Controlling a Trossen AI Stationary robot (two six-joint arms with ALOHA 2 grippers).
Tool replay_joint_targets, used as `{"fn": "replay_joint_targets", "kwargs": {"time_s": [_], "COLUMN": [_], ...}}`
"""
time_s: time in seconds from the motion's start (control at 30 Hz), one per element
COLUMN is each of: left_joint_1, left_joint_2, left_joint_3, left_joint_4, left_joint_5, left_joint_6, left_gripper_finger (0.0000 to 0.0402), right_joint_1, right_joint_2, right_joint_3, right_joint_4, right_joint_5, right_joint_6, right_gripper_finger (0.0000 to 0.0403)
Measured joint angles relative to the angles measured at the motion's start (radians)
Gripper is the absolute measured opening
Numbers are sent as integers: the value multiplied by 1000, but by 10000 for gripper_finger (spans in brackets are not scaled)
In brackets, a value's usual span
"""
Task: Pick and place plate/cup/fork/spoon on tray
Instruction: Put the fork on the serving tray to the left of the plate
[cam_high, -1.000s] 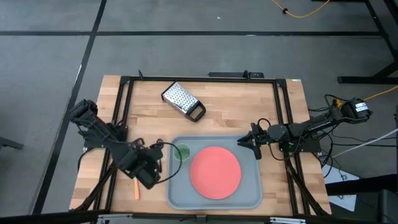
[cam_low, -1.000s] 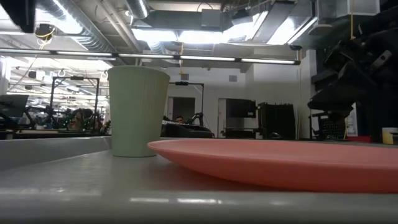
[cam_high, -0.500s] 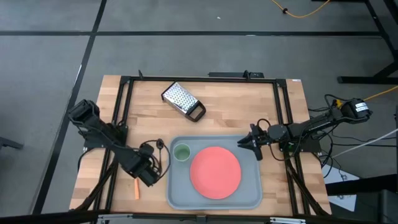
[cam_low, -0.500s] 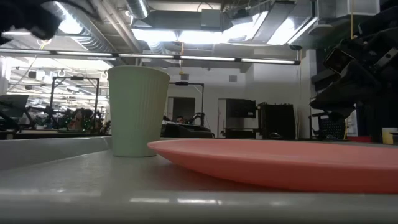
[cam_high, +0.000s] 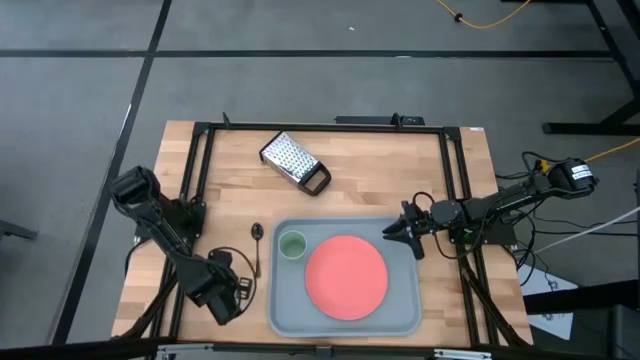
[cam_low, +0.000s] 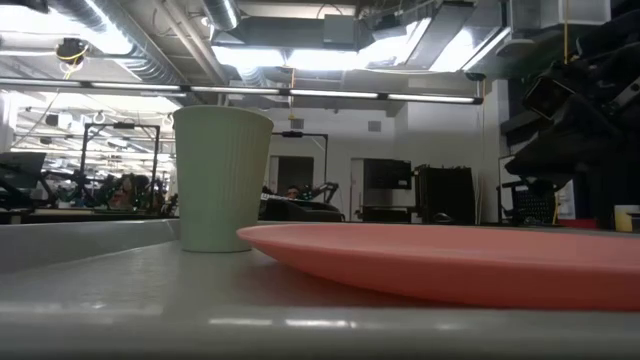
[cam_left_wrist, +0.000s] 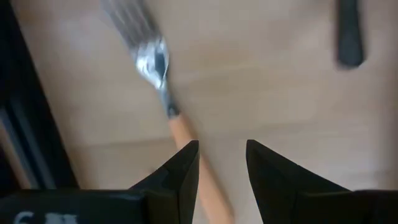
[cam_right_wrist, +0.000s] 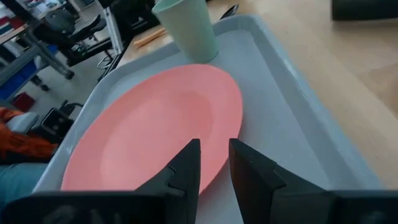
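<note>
The grey-blue tray (cam_high: 400, 312) lies on the wooden bench (cam_high: 360, 180) toward its near edge, with the pink-red plate (cam_high: 346, 277) flat in the middle of it and the small green cup (cam_high: 292, 245) upright in the tray's far left corner, just beside the plate. The low view shows the cup (cam_low: 221, 178) standing behind the plate's rim (cam_low: 450, 260).

The dark spoon (cam_high: 257, 241) rests on the bench just outside the tray's left rim, bowl pointing away from the near edge. The fork (cam_left_wrist: 163, 74) lies on the bench beneath the left gripper (cam_high: 232, 290), which hovers over the near left part of the bench, left of the tray. In the left wrist view the fingers (cam_left_wrist: 180, 174) are spread a little, one on either side of the fork's orange handle, pinching nothing; the silver tines point away from the gripper and are blurred.

The right gripper (cam_high: 393, 231) sits at the tray's far right corner, over the rim, its fingers (cam_right_wrist: 186, 168) slightly apart and empty, pointing across the plate (cam_right_wrist: 155, 130) toward the cup (cam_right_wrist: 185, 28).

A perforated metal grater (cam_high: 294, 162) with a black handle lies well apart at the far side of the bench
</note>
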Motion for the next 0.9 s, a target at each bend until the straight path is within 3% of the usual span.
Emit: {"fn": "replay_joint_targets", "kwargs": {"time_s": [0.33, 0.67, 0.9], "left_joint_1": [-3, -23, -26], "left_joint_2": [85, 76, 76], "left_joint_3": [0, 0, 0], "left_joint_4": [22, -72, -72], "left_joint_5": [29, 94, 71], "left_joint_6": [1, 4, 10], "left_gripper_finger": [126, 126, 126], "right_joint_1": [0, 0, 0], "right_joint_2": [0, 0, 0], "right_joint_3": [0, 0, 0], "right_joint_4": [-1, -2, -2], "right_joint_5": [-28, -34, -36], "right_joint_6": [5, 32, 59], "right_gripper_finger": [88, 88, 88]}}
